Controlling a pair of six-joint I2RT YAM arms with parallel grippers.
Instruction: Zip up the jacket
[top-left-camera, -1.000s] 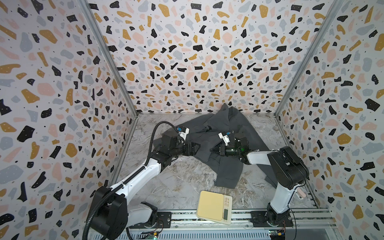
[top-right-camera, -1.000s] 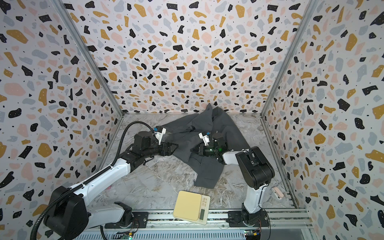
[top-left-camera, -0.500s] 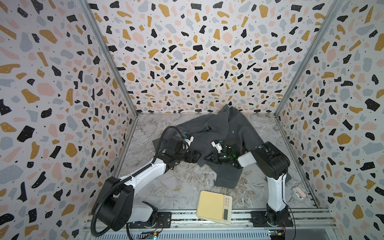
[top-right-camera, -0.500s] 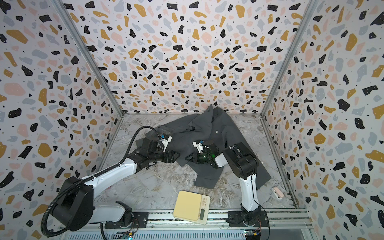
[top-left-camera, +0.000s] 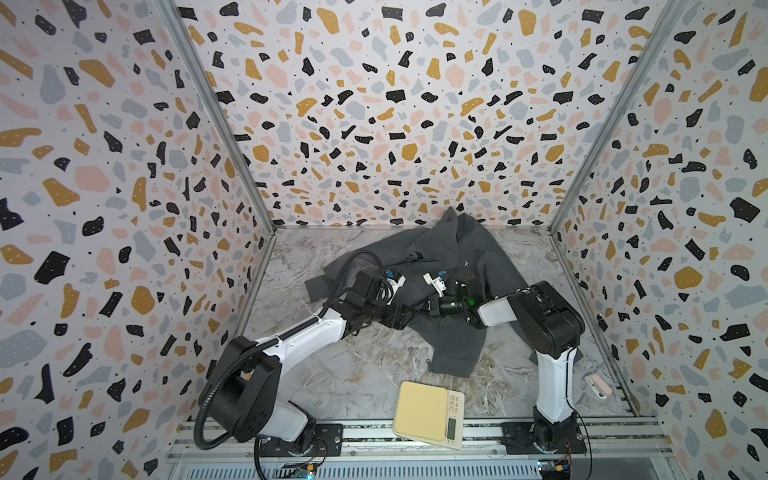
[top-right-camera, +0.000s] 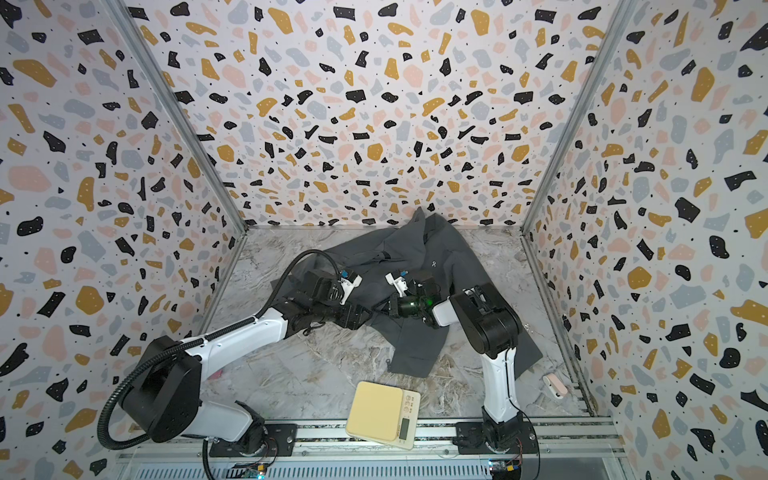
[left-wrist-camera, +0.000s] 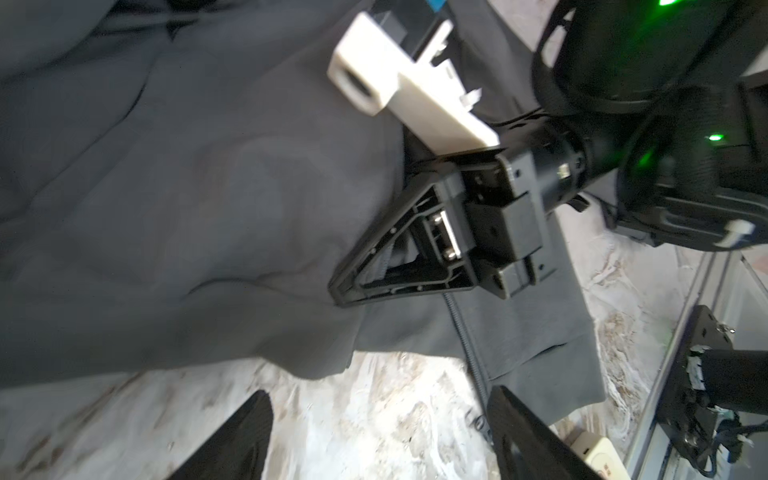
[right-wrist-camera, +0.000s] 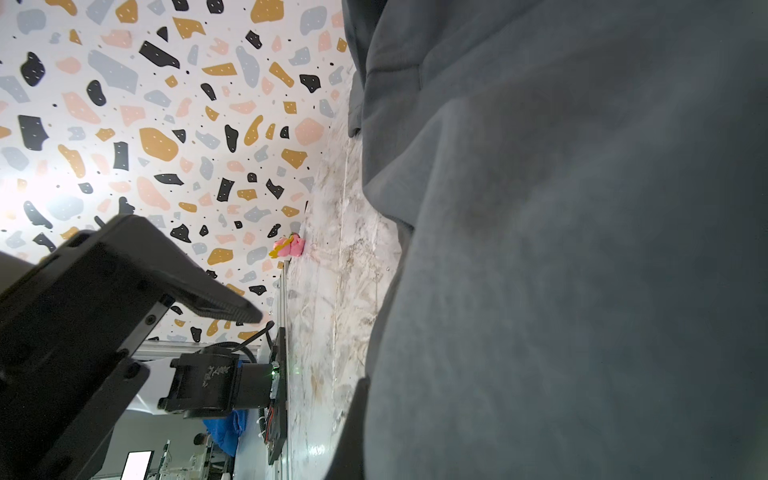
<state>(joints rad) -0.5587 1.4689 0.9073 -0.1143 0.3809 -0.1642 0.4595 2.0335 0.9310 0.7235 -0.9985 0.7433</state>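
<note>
Both grippers work low over the jacket (top-left-camera: 465, 266) at the middle of the marble-patterned table (top-left-camera: 365, 374). In the left wrist view the right gripper (left-wrist-camera: 338, 293) has its two black triangular fingers drawn together to a point, and that point is pressed into the grey cloth at the jacket's front edge, right by the zip (left-wrist-camera: 469, 353) that runs down to the hem. Whether a fold of cloth is pinched between the tips cannot be told. The left gripper (left-wrist-camera: 374, 440) stands with its jaws spread wide, one dark finger on either side of a bare patch of table just below the hem, holding nothing.

In both top views the jacket lies crumpled, its collar towards the back wall and one lower panel hanging towards the front rail; a small white logo (top-right-camera: 433, 264) shows on the chest. Near the front edge a cream kitchen scale (top-left-camera: 430, 413) sits just clear of the cloth. A small pink object (top-left-camera: 597, 384) lies by the right-hand wall.
</note>
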